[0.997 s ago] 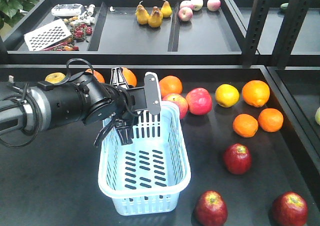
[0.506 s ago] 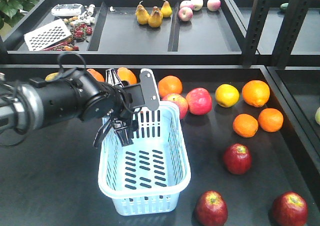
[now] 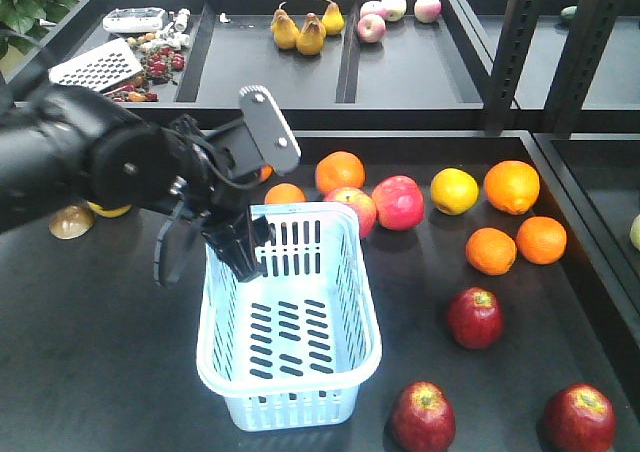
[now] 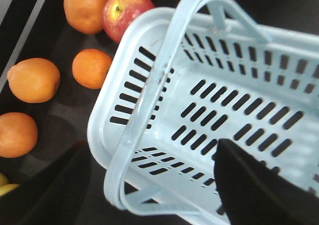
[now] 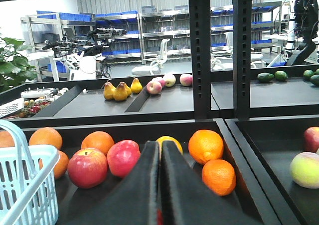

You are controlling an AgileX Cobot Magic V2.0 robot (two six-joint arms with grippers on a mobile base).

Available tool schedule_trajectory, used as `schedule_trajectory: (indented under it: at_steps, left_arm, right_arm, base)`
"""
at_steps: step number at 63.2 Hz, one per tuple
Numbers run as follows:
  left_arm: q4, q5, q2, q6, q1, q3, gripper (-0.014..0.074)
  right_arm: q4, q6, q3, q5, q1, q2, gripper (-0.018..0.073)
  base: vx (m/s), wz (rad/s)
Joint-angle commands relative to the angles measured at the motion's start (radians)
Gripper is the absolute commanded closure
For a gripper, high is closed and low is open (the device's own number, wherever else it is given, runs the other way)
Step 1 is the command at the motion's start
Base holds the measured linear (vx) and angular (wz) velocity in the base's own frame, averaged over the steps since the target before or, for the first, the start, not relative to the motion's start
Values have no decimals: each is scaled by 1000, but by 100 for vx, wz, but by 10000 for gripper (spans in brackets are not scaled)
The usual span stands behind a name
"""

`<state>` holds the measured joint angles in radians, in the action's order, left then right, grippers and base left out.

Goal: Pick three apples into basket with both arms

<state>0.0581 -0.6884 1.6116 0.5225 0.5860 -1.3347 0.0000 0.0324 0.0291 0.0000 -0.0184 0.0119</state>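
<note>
Left claw (image 3: 200, 267) spread astride the left rim of the basket (image 3: 368, 302), right claw (image 5: 159, 185) pressed together, three dark red apples (image 3: 474, 317) (image 3: 422, 416) (image 3: 580, 418) on the bench (image 3: 100, 372) right of the basket

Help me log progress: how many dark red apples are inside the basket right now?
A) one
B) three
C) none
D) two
C: the basket shows only its bare slotted floor, and the three dark red apples all lie outside it.
</note>
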Motion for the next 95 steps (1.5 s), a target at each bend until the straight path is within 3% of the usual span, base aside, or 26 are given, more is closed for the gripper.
schedule_trajectory:
  at_steps: [1,6,16,26,34,59,76,95]
  left_arm:
    - [-43,20,-104,-6,-7,-28,94]
    - [-48,18,-150,-63,-27,-28,94]
    - [-48,-43,-243,-262,-128,-28,94]
    - [-48,-139,-337,-386,-217,-20,94]
    - [-46,-147,-449,-460,-266,50,94]
    - [-12,-175,-827,-684,-293,349,94]
    - [-7,-189,-995,-706,-293,430,94]
    - [-11,-190,-1027,-706,-293,430,94]
  right_arm:
    - [0,-6,13,-73,7,13,568]
    - [0,-6,13,-73,7,13,568]
    - [0,-6,13,-73,7,13,568]
    - [0,-6,13,-73,7,13,568]
    - [0,-6,13,-73,7,13,568]
    - [0,-6,13,-73,7,13,568]
    - [0,-6,13,-73,7,13,568]
    - [0,-6,13,-73,7,13,568]
  base:
    - [0,0]
    - [0,0]
    - [0,0]
    - [0,0]
    - [0,0]
    - [0,0]
    - [0,0]
    - [0,0]
